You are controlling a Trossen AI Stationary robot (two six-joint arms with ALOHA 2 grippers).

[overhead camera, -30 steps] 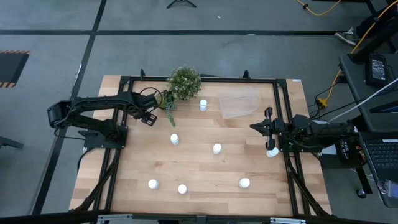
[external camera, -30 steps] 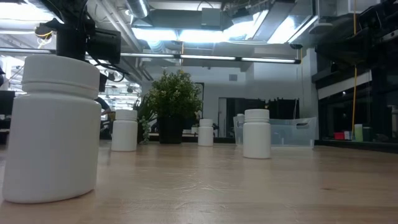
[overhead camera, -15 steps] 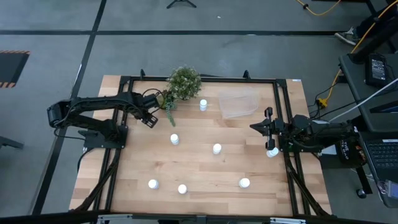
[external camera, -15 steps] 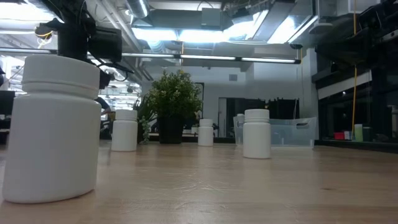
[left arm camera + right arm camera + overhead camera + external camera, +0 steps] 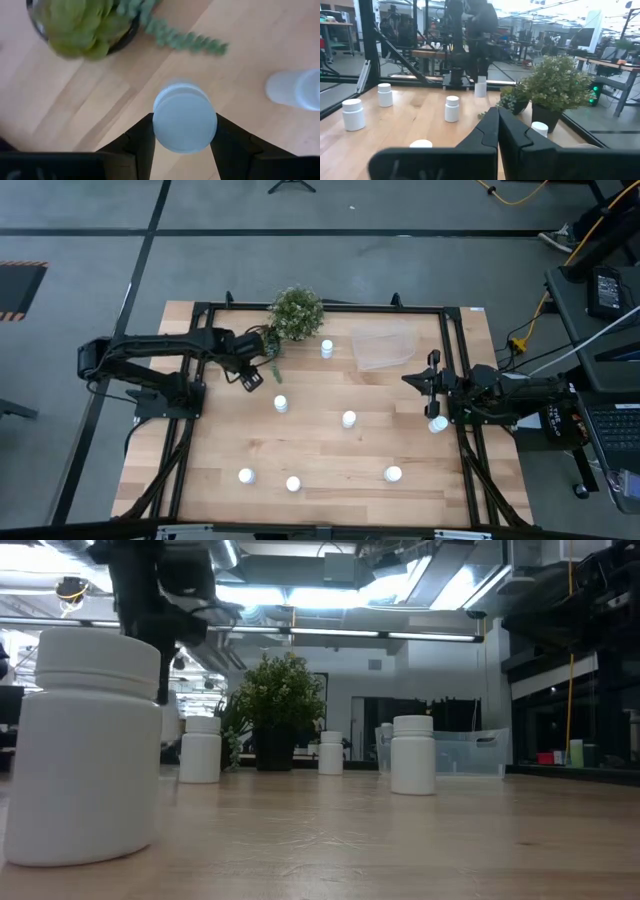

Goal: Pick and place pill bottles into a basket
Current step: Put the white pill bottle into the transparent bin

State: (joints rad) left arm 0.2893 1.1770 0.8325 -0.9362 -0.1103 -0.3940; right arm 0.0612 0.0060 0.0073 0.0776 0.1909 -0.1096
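Holding one pill bottle (image 5: pixel 184 123) tight, our left gripper (image 5: pixel 251 378) hangs above the table beside the potted plant (image 5: pixel 296 312). Our right gripper (image 5: pixel 419 380), pinched closed on nothing, waits near the basket (image 5: pixel 385 347).

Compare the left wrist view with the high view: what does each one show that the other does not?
Only the left wrist view shows a pill bottle between the left pincer fingers. Only the high view shows the transparent basket, the waiting right pincer at the table's right edge, and the bottles scattered nearer the front. Both show the potted plant and a second bottle standing apart.
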